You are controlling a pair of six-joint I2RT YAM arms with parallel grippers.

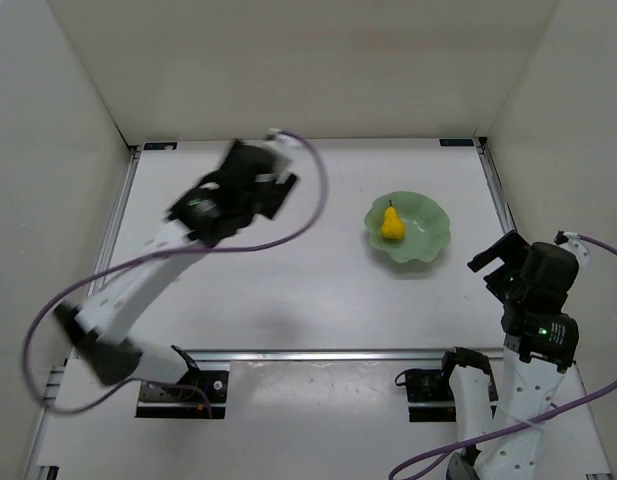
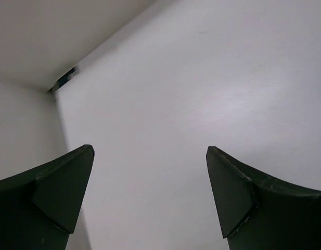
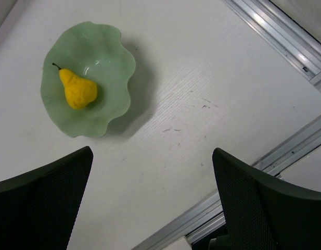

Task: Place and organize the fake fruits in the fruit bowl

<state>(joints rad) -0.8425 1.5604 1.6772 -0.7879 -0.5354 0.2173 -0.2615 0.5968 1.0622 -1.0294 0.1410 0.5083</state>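
The left gripper (image 2: 150, 203) was wide open. Its two dark jaws stood far apart with nothing between them, so it held nothing. It hung over a bare part of the white table (image 1: 318, 290), a little left of the middle, close to the back wall (image 1: 308, 70). From above it looked blurry. The left wrist camera saw only white table, white wall and a small dark bit in the far corner. A purple cable (image 1: 313, 200) looped around the left arm. The right gripper (image 3: 152, 203) was open too, and its two dark jaws were far apart with nothing in them. It sat on the right side of the table, near the front, beside a silver metal rail (image 3: 274, 36). The fruit bowl (image 3: 111, 52) was a little way past the right gripper, toward the back and a bit to the left, and the two were not touching. The bowl was pale green and shiny, with a wavy edge. The little yellow pear (image 3: 77, 91) lay on its side inside the bowl, near the middle, resting on the bottom. Its thin dark stem pointed toward the bowl's edge. The pear was much smaller than the bowl. The bowl was well apart from the left gripper, on the other side of the table.
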